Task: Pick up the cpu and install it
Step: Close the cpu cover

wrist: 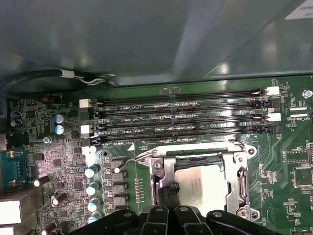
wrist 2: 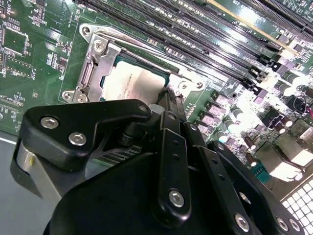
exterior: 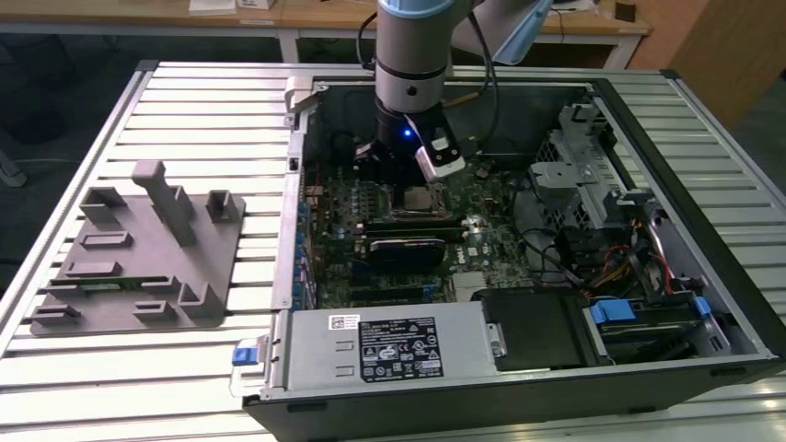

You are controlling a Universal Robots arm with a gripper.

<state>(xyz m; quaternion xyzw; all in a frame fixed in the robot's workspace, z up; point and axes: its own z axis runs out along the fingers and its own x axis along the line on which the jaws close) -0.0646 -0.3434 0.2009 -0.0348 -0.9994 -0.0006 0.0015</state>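
My closed tool (wrist: 168, 189) sits at the edge of the cpu (wrist: 201, 185) and hides part of it. The cpu's writing is too tiny to read.

silvery cpu (wrist: 203, 185), flat in socket

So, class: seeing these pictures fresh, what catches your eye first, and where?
The arm reaches down into the open computer case at the exterior view's centre. In both wrist views, the gripper sits at the edge of the silvery cpu, which lies in its socket frame.
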